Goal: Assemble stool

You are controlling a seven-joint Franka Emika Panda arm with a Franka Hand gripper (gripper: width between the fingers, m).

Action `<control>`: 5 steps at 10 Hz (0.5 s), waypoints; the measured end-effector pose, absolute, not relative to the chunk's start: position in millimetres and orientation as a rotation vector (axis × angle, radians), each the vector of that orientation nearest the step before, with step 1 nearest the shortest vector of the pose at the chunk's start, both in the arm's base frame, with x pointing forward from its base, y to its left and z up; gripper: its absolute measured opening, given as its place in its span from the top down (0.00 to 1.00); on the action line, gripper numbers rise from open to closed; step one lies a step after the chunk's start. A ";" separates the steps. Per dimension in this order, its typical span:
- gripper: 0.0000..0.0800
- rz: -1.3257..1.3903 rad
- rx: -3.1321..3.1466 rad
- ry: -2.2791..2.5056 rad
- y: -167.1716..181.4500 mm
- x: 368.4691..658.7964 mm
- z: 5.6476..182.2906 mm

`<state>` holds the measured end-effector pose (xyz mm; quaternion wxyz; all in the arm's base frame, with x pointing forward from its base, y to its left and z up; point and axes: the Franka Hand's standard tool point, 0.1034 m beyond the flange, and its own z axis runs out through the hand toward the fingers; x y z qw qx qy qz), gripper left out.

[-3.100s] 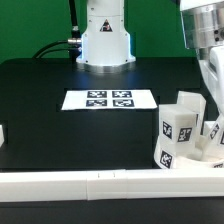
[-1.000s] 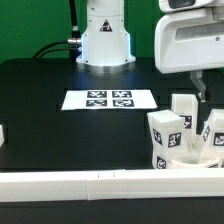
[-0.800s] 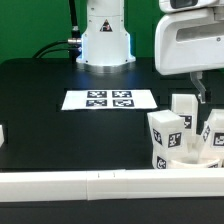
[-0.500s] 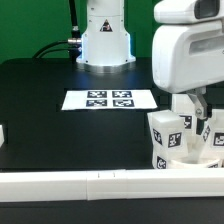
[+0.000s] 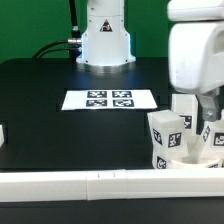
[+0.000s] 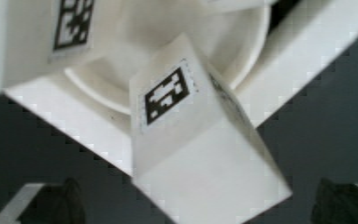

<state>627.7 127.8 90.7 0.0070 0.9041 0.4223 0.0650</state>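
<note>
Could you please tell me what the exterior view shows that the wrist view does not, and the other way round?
Only the exterior view shows the marker board, the robot's base, the long white rail and the whole black table. Only the wrist view shows the dark fingers from close up, standing apart, and the round seat beneath a leg. Both show the tagged white legs.

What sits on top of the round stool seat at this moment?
Chunky tagged legs stand upright on the seat; one more fills the wrist view over the disc. The leg further back is in view, but the sockets beneath are hidden.
</note>
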 end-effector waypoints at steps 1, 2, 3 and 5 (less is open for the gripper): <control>0.19 0.186 2.714 1.500 125.1 624.5 83.6; 0.19 0.168 2.631 1.620 121.0 623.6 76.8; 0.19 0.148 2.566 1.704 118.3 624.7 71.2; 0.20 0.140 2.519 1.756 116.7 626.0 69.5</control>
